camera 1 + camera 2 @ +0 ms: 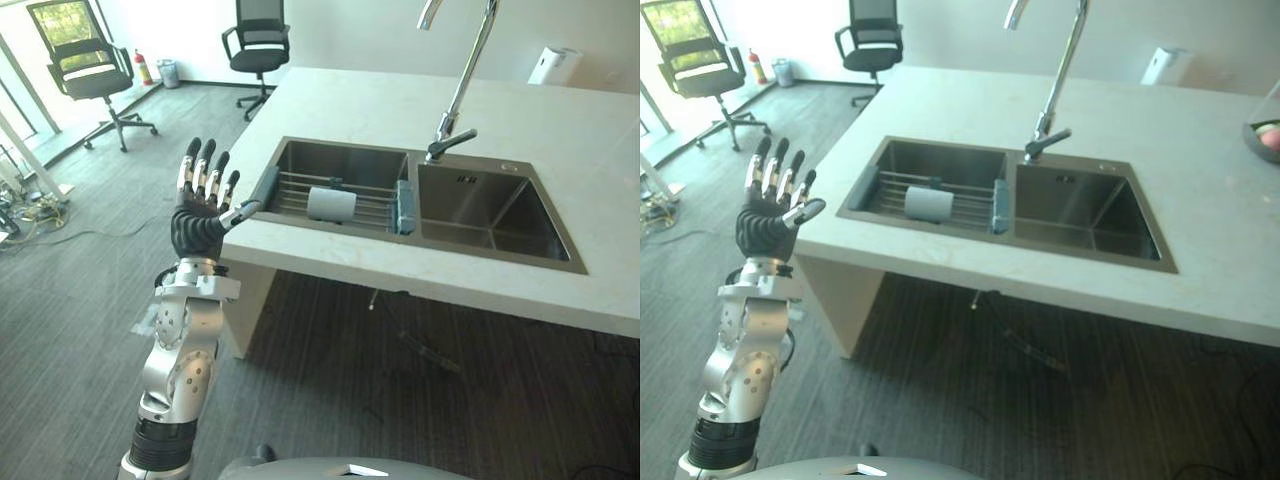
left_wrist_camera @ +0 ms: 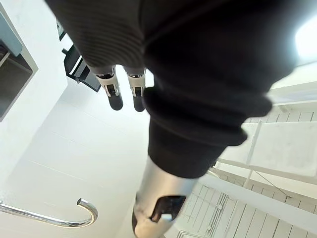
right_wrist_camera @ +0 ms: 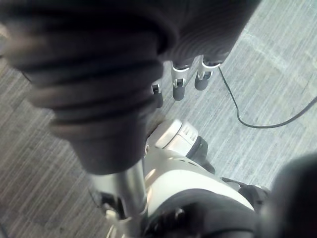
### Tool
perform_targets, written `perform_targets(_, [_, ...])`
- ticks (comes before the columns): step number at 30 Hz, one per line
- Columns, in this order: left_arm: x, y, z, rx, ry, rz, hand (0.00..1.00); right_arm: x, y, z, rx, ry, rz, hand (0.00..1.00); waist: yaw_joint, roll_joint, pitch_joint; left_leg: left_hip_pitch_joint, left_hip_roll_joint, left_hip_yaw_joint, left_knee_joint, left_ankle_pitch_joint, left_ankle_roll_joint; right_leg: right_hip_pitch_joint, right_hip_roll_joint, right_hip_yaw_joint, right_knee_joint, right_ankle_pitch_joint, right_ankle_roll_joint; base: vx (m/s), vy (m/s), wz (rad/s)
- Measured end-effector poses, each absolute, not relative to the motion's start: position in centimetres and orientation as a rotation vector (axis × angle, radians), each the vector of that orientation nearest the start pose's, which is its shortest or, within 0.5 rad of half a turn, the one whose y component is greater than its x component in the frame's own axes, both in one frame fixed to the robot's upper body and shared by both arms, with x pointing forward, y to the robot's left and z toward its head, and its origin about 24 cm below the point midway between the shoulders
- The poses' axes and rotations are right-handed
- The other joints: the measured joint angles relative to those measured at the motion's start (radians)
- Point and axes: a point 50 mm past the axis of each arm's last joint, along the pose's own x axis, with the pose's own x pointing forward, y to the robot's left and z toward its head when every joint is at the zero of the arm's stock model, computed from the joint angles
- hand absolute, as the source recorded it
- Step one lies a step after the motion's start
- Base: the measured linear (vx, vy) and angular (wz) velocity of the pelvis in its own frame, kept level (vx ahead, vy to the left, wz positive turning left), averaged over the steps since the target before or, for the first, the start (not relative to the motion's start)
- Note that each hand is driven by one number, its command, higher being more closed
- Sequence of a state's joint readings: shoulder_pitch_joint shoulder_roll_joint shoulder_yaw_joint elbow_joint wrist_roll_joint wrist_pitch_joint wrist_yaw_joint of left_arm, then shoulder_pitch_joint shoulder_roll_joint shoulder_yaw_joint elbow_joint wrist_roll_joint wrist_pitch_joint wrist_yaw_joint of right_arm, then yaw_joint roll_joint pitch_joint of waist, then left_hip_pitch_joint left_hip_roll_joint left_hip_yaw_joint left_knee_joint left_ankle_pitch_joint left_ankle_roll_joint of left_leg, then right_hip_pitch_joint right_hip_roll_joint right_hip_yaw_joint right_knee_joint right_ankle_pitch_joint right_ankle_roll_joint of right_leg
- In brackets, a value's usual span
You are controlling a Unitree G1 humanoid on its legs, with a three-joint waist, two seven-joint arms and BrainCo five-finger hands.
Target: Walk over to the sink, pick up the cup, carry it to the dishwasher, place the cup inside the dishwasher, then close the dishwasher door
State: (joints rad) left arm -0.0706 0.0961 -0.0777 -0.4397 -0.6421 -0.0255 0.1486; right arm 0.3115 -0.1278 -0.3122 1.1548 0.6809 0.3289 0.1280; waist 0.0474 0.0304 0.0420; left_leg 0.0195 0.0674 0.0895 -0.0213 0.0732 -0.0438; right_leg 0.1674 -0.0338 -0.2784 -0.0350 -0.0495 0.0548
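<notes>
A pale grey cup [image 1: 331,204] lies on its side on a wire rack [image 1: 300,188] across the left basin of the steel double sink [image 1: 490,215]. My left hand [image 1: 196,222] is raised beside the counter's near left corner, fingers straight and spread, holding nothing. It is left of the sink and apart from the cup. In the left wrist view its fingers [image 2: 116,95] point up past the counter edge. My right hand [image 3: 179,82] hangs low over the carpet with fingers relaxed and empty.
The white counter [image 1: 520,120] carries a tall curved faucet [image 1: 462,80] behind the sink, a white object [image 1: 553,65] at the back and a bowl [image 1: 1265,138] at the right edge. Two office chairs [image 1: 95,75] stand on the grey carpet to the left.
</notes>
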Motion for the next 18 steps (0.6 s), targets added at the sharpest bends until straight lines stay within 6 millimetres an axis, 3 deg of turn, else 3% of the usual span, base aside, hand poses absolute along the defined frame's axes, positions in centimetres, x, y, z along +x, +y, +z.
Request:
perform_targets(3, [24.1, 14.7, 14.1, -0.574, -0.393, -0.045, 0.0, -3.8, -20.2, -17.1, 0.836, 1.426, -0.705, 0.0, -0.009, -0.014, -0.006, 0.004, -0.003, 0.02, 0.009, -0.016, -0.001, -0.071, -0.029, 0.017, 0.159, -0.086, 0.003, 0.0, 0.023, -0.1])
perform_targets(6, [24.1, 14.7, 11.9, -0.537, -0.315, 0.038, 0.0, -2.3, -19.3, -17.3, 0.843, 1.364, -0.698, 0.0, -0.025, -0.069, 0.01, 0.004, -0.05, 0.025, 0.046, -0.067, 0.016, -0.134, -0.111, 0.011, 0.357, -0.197, 0.02, 0.0, 0.04, 0.15])
perform_targets(7, [24.1, 14.7, 11.7, -0.523, -0.311, 0.047, 0.0, -2.2, -19.2, -17.4, 0.844, 1.361, -0.706, 0.0, -0.028, -0.088, 0.007, -0.001, -0.067, 0.031, 0.067, -0.076, 0.028, -0.137, -0.131, -0.001, 0.37, -0.206, 0.026, 0.06, 0.057, 0.43])
perform_targets(8, [24.1, 14.8, 11.9, -0.507, -0.323, 0.062, 0.0, -1.8, -19.2, -17.3, 0.852, 1.342, -0.726, 0.0, -0.042, -0.083, 0.017, -0.053, -0.066, 0.056, 0.249, -0.155, 0.061, -0.155, -0.168, -0.036, 0.428, -0.228, 0.054, 0.08, 0.045, 0.18])
perform_targets(9, [24.2, 15.1, 12.2, -0.512, -0.346, 0.091, 0.0, -1.9, -20.5, -17.2, 0.834, 1.326, -0.773, 0.0, -0.026, -0.05, 0.048, -0.065, -0.039, 0.071, 0.299, -0.239, 0.057, -0.243, -0.201, -0.068, 0.595, -0.254, 0.065, 0.02, 0.052, -0.2])
perform_targets(10, [24.2, 15.8, 11.9, -0.499, -0.338, 0.129, 0.0, -1.2, -21.0, -17.1, 0.853, 1.283, -0.785, 0.0, -0.013, -0.041, 0.05, -0.072, -0.023, 0.089, 0.307, -0.253, 0.063, -0.309, -0.2, -0.059, 0.61, -0.273, 0.045, -0.02, 0.025, -0.61])
perform_targets(11, [24.5, 16.7, 12.1, -0.477, -0.346, 0.168, 0.0, -0.5, -20.9, -17.1, 0.869, 1.26, -0.774, 0.0, -0.014, -0.031, 0.053, -0.075, 0.0, 0.102, 0.29, -0.25, 0.062, -0.37, -0.181, -0.056, 0.519, -0.256, 0.031, -0.04, 0.041, -0.43])
perform_targets(14, [25.5, 16.8, 13.5, -0.409, -0.383, 0.116, 0.0, -0.4, -19.9, -17.3, 0.936, 1.247, -0.804, 0.0, -0.025, -0.053, 0.059, -0.046, 0.033, 0.089, 0.231, -0.234, 0.055, -0.436, -0.19, -0.014, 0.368, -0.111, 0.061, 0.1, -0.015, 0.24])
perform_targets(15, [25.7, 16.7, 13.9, -0.405, -0.397, 0.106, 0.0, -1.1, -19.7, -17.4, 0.955, 1.262, -0.834, 0.0, -0.032, -0.058, 0.064, -0.023, 0.047, 0.064, 0.236, -0.242, 0.024, -0.408, -0.213, -0.019, 0.333, -0.049, 0.054, 0.24, -0.151, 0.54])
perform_targets(16, [25.8, 16.8, 14.3, -0.402, -0.413, 0.104, 0.0, -1.9, -19.3, -17.4, 0.973, 1.286, -0.857, 0.0, -0.032, -0.062, 0.065, 0.0, 0.057, 0.044, 0.254, -0.268, -0.007, -0.383, -0.223, -0.007, 0.354, -0.025, 0.047, 0.26, -0.186, 0.5])
perform_targets(18, [25.8, 16.7, 15.3, -0.389, -0.449, 0.083, 0.0, -2.1, -18.9, -17.5, 0.991, 1.3, -0.856, 0.0, -0.032, -0.066, 0.061, 0.003, 0.083, 0.015, 0.291, -0.312, -0.038, -0.351, -0.218, -0.011, 0.371, -0.022, 0.056, 0.32, -0.281, 0.37])
